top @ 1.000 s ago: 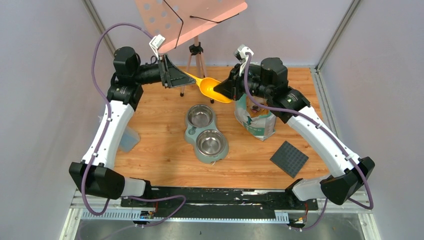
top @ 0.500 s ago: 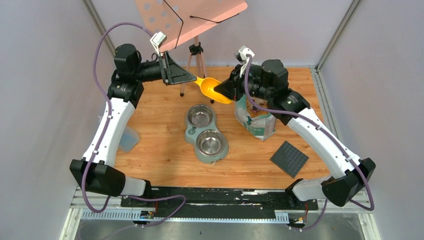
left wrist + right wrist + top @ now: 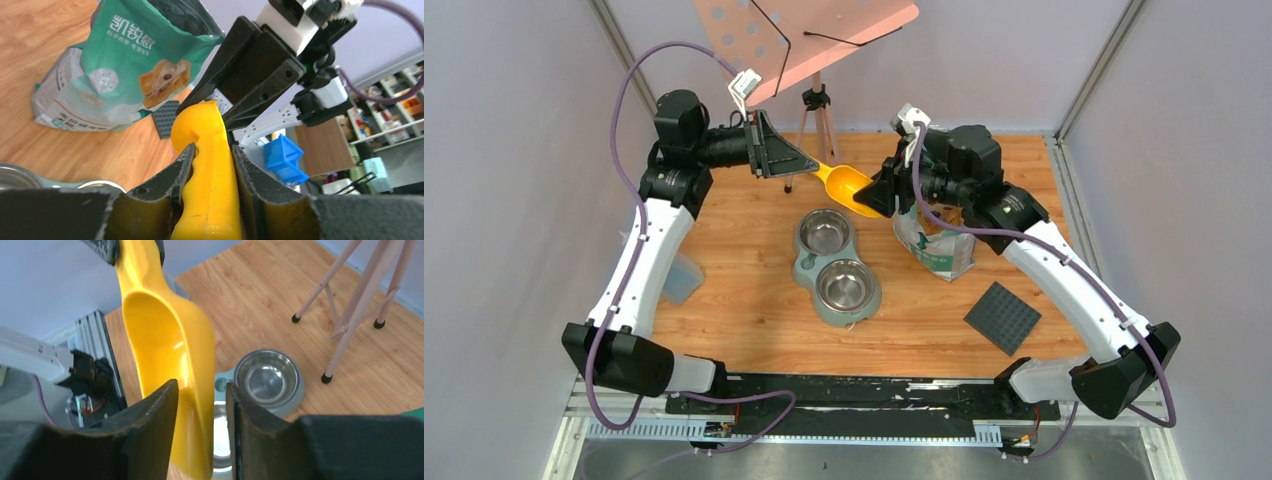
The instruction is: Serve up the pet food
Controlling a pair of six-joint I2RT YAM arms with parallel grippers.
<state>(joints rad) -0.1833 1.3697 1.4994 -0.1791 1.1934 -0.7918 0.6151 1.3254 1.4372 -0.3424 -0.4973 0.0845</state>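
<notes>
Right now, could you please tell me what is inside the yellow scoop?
The yellow scoop shows bare plastic inside, with nothing lying in it. Its front end is hidden behind the right gripper.

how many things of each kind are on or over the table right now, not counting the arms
yellow plastic scoop: 1
round shiny steel bowls: 2
teal plastic feeder frame holding the bowls: 1
teal-green bag printed with a dog: 1
dark grey ribbed square mat: 1
pink perforated music stand: 1
pale blue translucent container, partly hidden: 1
total: 8
</notes>
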